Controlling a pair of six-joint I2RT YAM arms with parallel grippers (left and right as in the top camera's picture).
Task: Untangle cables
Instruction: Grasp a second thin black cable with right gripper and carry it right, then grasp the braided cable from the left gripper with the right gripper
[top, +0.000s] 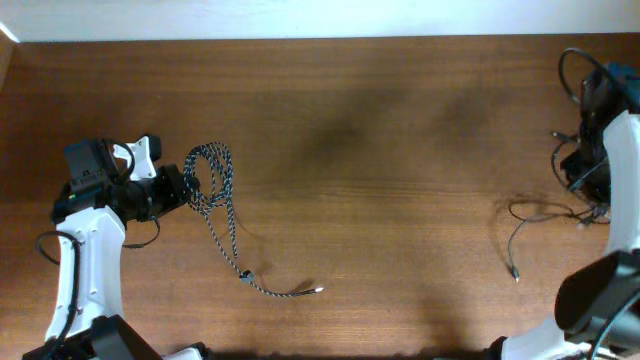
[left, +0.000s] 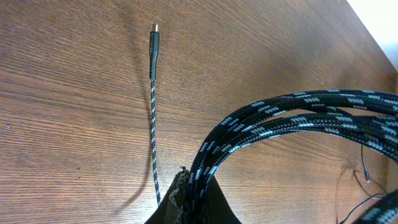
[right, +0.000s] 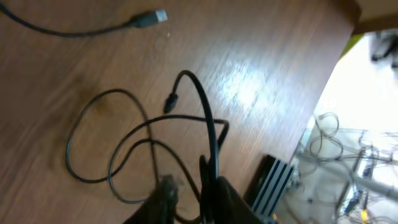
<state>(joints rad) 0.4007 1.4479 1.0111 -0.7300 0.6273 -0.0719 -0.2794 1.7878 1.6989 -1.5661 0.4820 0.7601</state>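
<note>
The black-and-white speckled braided cable (top: 212, 170) is held coiled over the left of the table. Its tail runs down to a plug end (top: 318, 290). My left gripper (top: 183, 190) is shut on the coil; the left wrist view shows the braided loops (left: 292, 118) rising from the jaws (left: 189, 186) and a plug end (left: 154, 37) on the wood. A thin black cable (top: 540, 212) hangs in loops at the right, one end (top: 515, 272) pointing forward. My right gripper (right: 189, 180) is over these loops (right: 112, 143), fingers apart, with one strand (right: 211, 130) rising against its right finger.
Thicker black arm cords (top: 578, 75) hang at the back right. The table's right edge is close to my right gripper, with a dark ribbed object (right: 273, 180) just beyond it. A flat USB plug (right: 152, 17) lies further out on the wood.
</note>
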